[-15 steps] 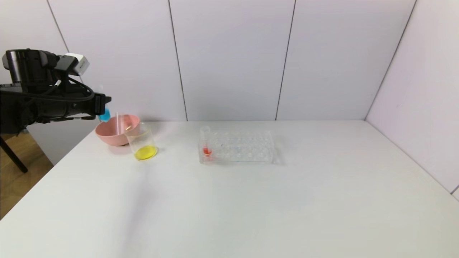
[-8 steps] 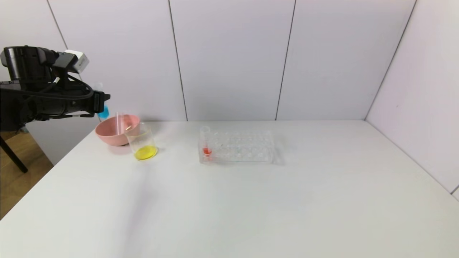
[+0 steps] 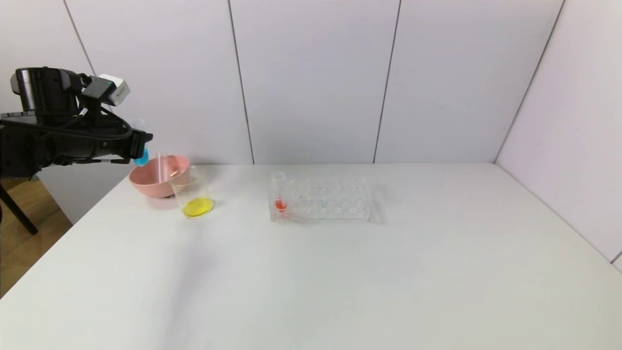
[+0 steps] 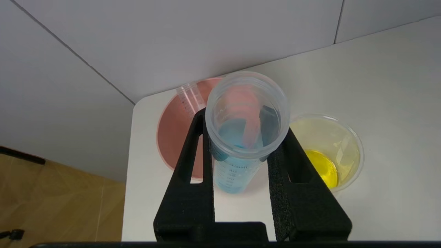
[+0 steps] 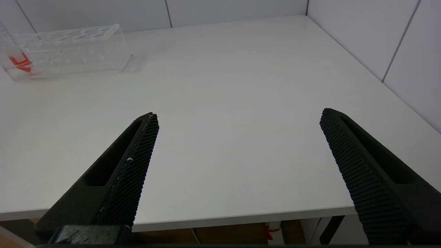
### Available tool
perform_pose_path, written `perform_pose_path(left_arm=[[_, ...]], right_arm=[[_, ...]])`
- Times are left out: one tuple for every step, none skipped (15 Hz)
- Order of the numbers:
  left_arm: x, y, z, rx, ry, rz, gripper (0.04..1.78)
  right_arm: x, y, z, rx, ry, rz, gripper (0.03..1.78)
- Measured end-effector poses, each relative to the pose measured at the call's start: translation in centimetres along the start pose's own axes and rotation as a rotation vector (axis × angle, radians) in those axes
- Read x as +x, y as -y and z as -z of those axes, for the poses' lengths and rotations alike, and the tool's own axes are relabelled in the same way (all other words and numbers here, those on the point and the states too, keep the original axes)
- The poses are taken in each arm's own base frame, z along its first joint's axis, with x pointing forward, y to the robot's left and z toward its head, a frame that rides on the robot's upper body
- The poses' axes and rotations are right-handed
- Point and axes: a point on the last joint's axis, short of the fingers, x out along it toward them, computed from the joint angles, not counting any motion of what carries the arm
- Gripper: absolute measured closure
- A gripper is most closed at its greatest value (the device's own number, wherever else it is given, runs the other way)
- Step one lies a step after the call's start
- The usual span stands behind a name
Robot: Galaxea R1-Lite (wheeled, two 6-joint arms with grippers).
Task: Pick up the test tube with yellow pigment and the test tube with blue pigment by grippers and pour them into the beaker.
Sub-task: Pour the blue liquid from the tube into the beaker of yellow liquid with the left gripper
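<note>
Since half a second ago, the left gripper (image 3: pixel 138 146) has shifted slightly right and down, carrying the test tube with blue pigment (image 4: pixel 241 137) clamped between its two jaws, above the far-left corner of the table (image 3: pixel 340 272) at the pink bowl's (image 3: pixel 146 182) left rim. One empty tube (image 3: pixel 162 167) leans inside that bowl. Just right of the bowl stands the one beaker (image 3: pixel 193 194), holding a shallow pool of yellow liquid. Farther right sits one clear rack (image 3: pixel 323 200), with a single red-liquid tube (image 3: pixel 278 192) upright at its left end. The right gripper (image 5: pixel 237 155) hovers over the near-right table edge, jaws spread wide and empty.
</note>
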Motion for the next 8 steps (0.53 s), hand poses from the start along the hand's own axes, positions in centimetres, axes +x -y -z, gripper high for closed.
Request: perform_pose_path(left_arm=[[0.14, -0.02, -0.03, 0.018, -0.002, 0.001, 1.36], [0.24, 0.0, 0.01, 0.025, -0.016, 0.007, 1.36], [0.21, 0.01, 0.01, 0.025, -0.039, 0.02, 1.36], [0.1, 0.06, -0.02, 0.02, -0.06, 0.045, 1.36], [-0.07, 0.1, -0.06, 0.018, -0.07, 0.082, 1.36], [-0.28, 0.0, -0.08, 0.027, -0.074, 0.113, 1.36], [-0.45, -0.14, -0.11, 0.042, -0.081, 0.124, 1.36], [-0.59, -0.25, -0.23, 0.059, -0.093, 0.131, 1.36]], right_arm=[[0.0, 0.0, 0.0, 0.0, 0.0, 0.0, 0.1], [0.0, 0.0, 0.0, 0.0, 0.0, 0.0, 0.1], [0.0, 0.0, 0.0, 0.0, 0.0, 0.0, 0.1], [0.0, 0.0, 0.0, 0.0, 0.0, 0.0, 0.1], [0.0, 0.0, 0.0, 0.0, 0.0, 0.0, 0.1], [0.0, 0.0, 0.0, 0.0, 0.0, 0.0, 0.1], [0.0, 0.0, 0.0, 0.0, 0.0, 0.0, 0.1], [0.0, 0.0, 0.0, 0.0, -0.001, 0.0, 0.1]])
